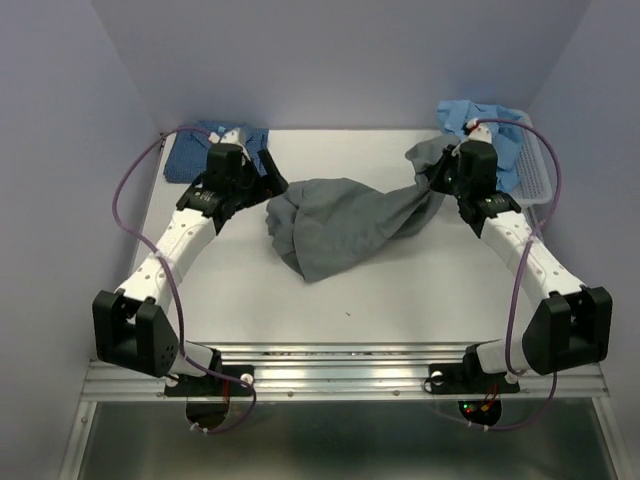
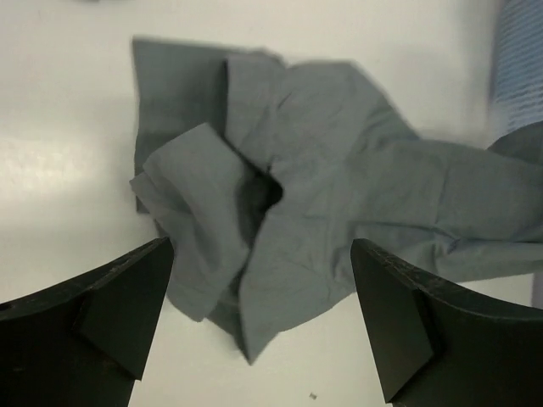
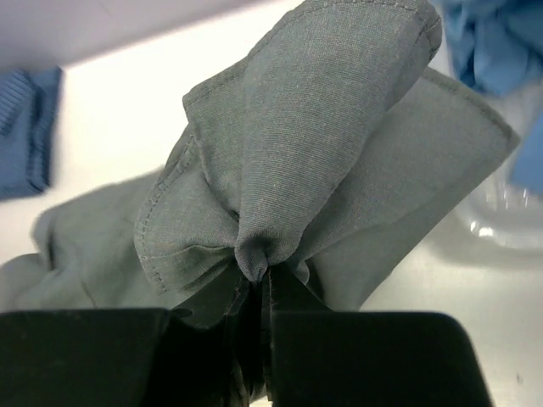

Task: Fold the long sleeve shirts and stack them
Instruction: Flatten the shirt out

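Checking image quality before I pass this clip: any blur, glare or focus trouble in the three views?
Top external: evenly lit, sharp, only soft shadows on the table. Left wrist: table washed out to near-white, grey shirt slightly soft. Right wrist: shirt weave crisp above the fingers; the blue shirts behind are out of focus.

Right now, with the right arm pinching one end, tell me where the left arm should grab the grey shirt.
Probably the raised folded flap at the grey shirt's bunched left end, coming down from above. It stands up off the table with a free edge, and the left gripper hangs over it, jaws wide. The flat corner behind it lies flush, so it is harder to pinch.
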Tool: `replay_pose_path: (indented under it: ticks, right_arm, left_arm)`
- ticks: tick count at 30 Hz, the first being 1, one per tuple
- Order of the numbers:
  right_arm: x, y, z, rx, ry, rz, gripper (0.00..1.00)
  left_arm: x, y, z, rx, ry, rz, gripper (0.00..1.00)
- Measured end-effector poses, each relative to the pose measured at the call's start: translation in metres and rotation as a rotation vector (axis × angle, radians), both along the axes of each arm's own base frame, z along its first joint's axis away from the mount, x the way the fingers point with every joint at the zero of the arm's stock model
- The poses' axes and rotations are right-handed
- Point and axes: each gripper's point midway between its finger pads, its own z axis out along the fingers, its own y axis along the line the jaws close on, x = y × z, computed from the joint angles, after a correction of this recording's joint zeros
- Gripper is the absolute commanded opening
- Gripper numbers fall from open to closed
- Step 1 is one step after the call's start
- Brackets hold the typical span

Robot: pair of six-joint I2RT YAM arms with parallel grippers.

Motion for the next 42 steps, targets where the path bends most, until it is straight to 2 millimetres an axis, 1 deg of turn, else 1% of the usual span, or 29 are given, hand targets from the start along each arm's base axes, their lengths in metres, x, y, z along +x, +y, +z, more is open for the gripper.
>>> replay_pose_path:
  ticks: [1, 2, 3, 4, 7, 8, 10, 11, 13, 17, 18, 21, 25, 27, 28, 30, 31, 32, 34, 35, 36, 38, 40, 42]
  right_arm:
    - [-0.002, -0.001, -0.023, 0.0, 0.059, -0.011, 0.01]
    - [-0.003, -0.001, -0.043, 0.0, 0.109, -0.018, 0.01]
    - [-0.004, -0.001, -0.059, 0.0, 0.149, -0.023, 0.01]
    - [-0.007, -0.001, -0.079, 0.005, 0.201, -0.03, 0.01]
    - [-0.024, -0.003, -0.126, 0.002, 0.331, -0.045, 0.01]
    - [-0.029, -0.004, -0.137, 0.003, 0.36, -0.05, 0.01]
    - [-0.035, -0.005, -0.146, 0.005, 0.39, -0.055, 0.01]
    - [-0.037, -0.005, -0.149, 0.008, 0.4, -0.057, 0.01]
    - [-0.037, -0.004, -0.149, 0.013, 0.401, -0.059, 0.01]
    - [-0.037, -0.004, -0.149, 0.016, 0.4, -0.063, 0.01]
    - [-0.037, -0.004, -0.149, 0.016, 0.4, -0.063, 0.01]
    - [-0.037, -0.005, -0.149, 0.015, 0.401, -0.065, 0.01]
    - [-0.038, -0.005, -0.15, 0.015, 0.407, -0.065, 0.01]
    - [-0.038, -0.005, -0.151, 0.019, 0.409, -0.069, 0.01]
    - [-0.038, -0.005, -0.151, 0.022, 0.41, -0.071, 0.01]
    - [-0.039, -0.005, -0.151, 0.028, 0.411, -0.074, 0.01]
    - [-0.039, -0.004, -0.151, 0.029, 0.411, -0.075, 0.01]
    - [-0.04, -0.005, -0.151, 0.03, 0.412, -0.077, 0.01]
    - [-0.043, -0.006, -0.152, 0.033, 0.415, -0.084, 0.01]
    - [-0.046, -0.007, -0.152, 0.035, 0.416, -0.088, 0.01]
    - [-0.047, -0.007, -0.152, 0.036, 0.417, -0.089, 0.01]
    - [-0.049, -0.007, -0.15, 0.042, 0.412, -0.093, 0.01]
    - [-0.05, -0.007, -0.149, 0.046, 0.409, -0.095, 0.01]
    - [-0.051, -0.007, -0.145, 0.05, 0.398, -0.095, 0.01]
  left_arm:
    - [-0.005, 0.0, -0.029, 0.011, 0.073, -0.004, 0.99]
    - [-0.01, -0.001, -0.052, 0.019, 0.137, -0.013, 0.99]
    - [-0.013, -0.002, -0.069, 0.026, 0.185, -0.02, 0.99]
    - [-0.018, -0.004, -0.09, 0.03, 0.24, -0.032, 0.99]
    - [-0.037, -0.008, -0.132, 0.025, 0.352, -0.068, 0.99]
    - [-0.046, -0.008, -0.142, 0.022, 0.386, -0.079, 0.99]
    - [-0.062, -0.01, -0.159, 0.011, 0.431, -0.103, 0.99]
    - [-0.067, -0.01, -0.162, 0.006, 0.441, -0.111, 0.99]
    - [-0.088, -0.012, -0.17, -0.012, 0.461, -0.141, 0.99]
    - [-0.115, -0.025, -0.158, -0.047, 0.418, -0.216, 0.99]
    - [-0.119, -0.03, -0.153, -0.056, 0.393, -0.24, 0.99]
    - [-0.122, -0.036, -0.155, -0.058, 0.384, -0.266, 0.99]
    - [-0.123, -0.046, -0.17, -0.04, 0.413, -0.3, 0.98]
    - [-0.127, -0.055, -0.181, -0.025, 0.443, -0.331, 0.95]
    - [-0.13, -0.059, -0.185, -0.017, 0.455, -0.345, 0.92]
    - [-0.135, -0.065, -0.197, 0.002, 0.491, -0.368, 0.78]
    - [-0.137, -0.068, -0.203, 0.01, 0.506, -0.381, 0.63]
    - [-0.138, -0.069, -0.207, 0.012, 0.519, -0.384, 0.52]
    - [-0.14, -0.073, -0.215, 0.015, 0.547, -0.4, 0.27]
    - [-0.142, -0.075, -0.219, 0.018, 0.559, -0.415, 0.09]
    - [-0.144, -0.077, -0.221, 0.017, 0.57, -0.421, 0.0]
    - [-0.144, -0.079, -0.22, 0.017, 0.568, -0.434, 0.0]
    - [-0.14, -0.082, -0.214, 0.012, 0.55, -0.438, 0.0]
    - [-0.131, -0.086, -0.203, 0.013, 0.516, -0.441, 0.0]
